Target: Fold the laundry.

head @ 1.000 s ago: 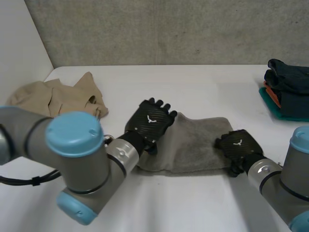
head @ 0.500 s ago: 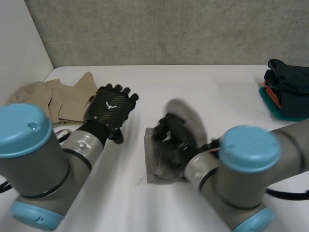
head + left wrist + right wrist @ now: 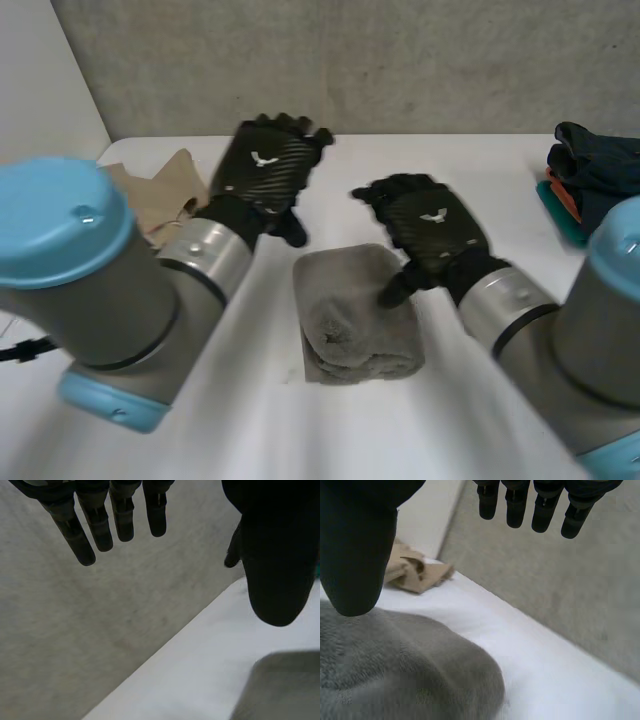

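A grey towel (image 3: 355, 315) lies folded into a thick square pad in the middle of the white table (image 3: 480, 170). My right hand (image 3: 432, 228) hovers open over the pad's far right side, thumb pointing down at it and nothing held. In the right wrist view its fingers (image 3: 545, 505) are straight and clear of the towel (image 3: 395, 665). Left of the pad and farther back, my left hand (image 3: 265, 170) is raised and open, holding nothing. The left wrist view has its straight fingers (image 3: 100, 525) in the air, with a towel corner (image 3: 285, 685) beside the thumb.
A crumpled beige garment (image 3: 160, 195) lies at the table's far left, also (image 3: 417, 572). A stack of folded dark clothes on a teal piece (image 3: 598, 185) sits at the right edge. A grey wall stands behind the table.
The right hand swept the towel's right end over to the left, doubling it, then let go and rose. The left hand lifted off the towel and moved back and left.
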You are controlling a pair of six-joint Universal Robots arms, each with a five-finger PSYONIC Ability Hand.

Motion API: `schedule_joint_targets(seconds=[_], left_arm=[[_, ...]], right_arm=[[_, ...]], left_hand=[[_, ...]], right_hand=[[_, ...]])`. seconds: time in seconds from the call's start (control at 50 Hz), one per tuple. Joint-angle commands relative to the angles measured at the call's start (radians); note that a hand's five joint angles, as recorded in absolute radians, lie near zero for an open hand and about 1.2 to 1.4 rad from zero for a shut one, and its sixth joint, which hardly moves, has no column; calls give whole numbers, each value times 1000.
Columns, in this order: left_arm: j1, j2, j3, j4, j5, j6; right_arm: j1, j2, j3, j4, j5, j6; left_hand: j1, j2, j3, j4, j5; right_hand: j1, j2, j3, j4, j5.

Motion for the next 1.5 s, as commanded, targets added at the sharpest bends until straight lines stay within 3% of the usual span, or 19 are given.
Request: schedule_joint_targets(seconds=[0.02,0.1,0.12,0.2,0.36,0.48,0.6,0.64,0.72,0.88,0.9,0.92,0.96,1.14,1.34,1.42,1.5], left_arm=[[-98,-205,174,-120,-14,-104],[-119,-332,257,-178,-115,-117],[-122,-369,274,-195,-177,-114],[-124,-417,276,-229,-293,-106],[-118,-423,190,-254,-301,-66],[-119,-418,143,-254,-300,-3],[-115,-343,159,-252,-295,28],[-107,-306,172,-248,-275,28],[-67,-224,199,-238,-150,28],[7,-130,242,-249,256,6],[7,-130,242,-249,257,6],[17,-130,253,-257,322,-15],[33,-130,257,-264,372,-44],[53,-136,254,-271,410,-109],[51,-148,239,-271,410,-111],[48,-148,239,-271,410,-111],[50,-148,238,-272,410,-112]], right_arm=[[-138,42,-71,155,-9,65],[-136,162,-140,174,-13,71],[-136,187,-154,179,-21,71],[-136,297,-204,232,-88,58],[-136,440,-261,274,-127,37],[-132,451,-264,272,-52,-102],[-121,374,-252,249,39,-205],[-96,327,-232,219,53,-225],[-30,235,-160,156,61,-238],[111,156,42,-13,73,-238],[120,158,56,-24,73,-238],[140,168,84,-54,74,-236],[152,185,99,-82,83,-238],[154,334,78,-222,194,-270],[154,391,24,-300,197,-308],[152,405,-14,-300,189,-297],[154,423,-46,-300,189,-304]], left_hand=[[95,97,99,92,92],[115,118,120,113,112],[113,115,117,110,109],[98,101,102,95,95],[83,86,87,81,80],[42,45,46,39,39],[22,24,26,19,18],[24,27,29,22,21],[19,21,23,16,15],[21,24,26,19,18],[22,24,26,19,18],[19,21,23,16,15],[21,24,26,19,18],[16,18,20,13,12],[19,21,23,16,15],[19,21,23,16,15],[19,21,23,16,15]], right_hand=[[-53,-36,-39,-42,-49],[-53,-36,-39,-42,-49],[-53,-36,-39,-42,-49],[-53,-36,-39,-42,-49],[-53,-36,-39,-42,-49],[-53,-36,-39,-42,-49],[-53,-36,-39,-42,-49],[-53,-36,-39,-42,-49],[-53,-36,-39,-42,-49],[-53,-36,-39,-42,-49],[-53,-36,-39,-42,-49],[-53,-36,-39,-42,-49],[-53,-36,-39,-42,-49],[-53,-36,-39,-42,-49],[-53,-36,-39,-42,-49],[162,179,176,173,166],[175,191,188,186,179]])
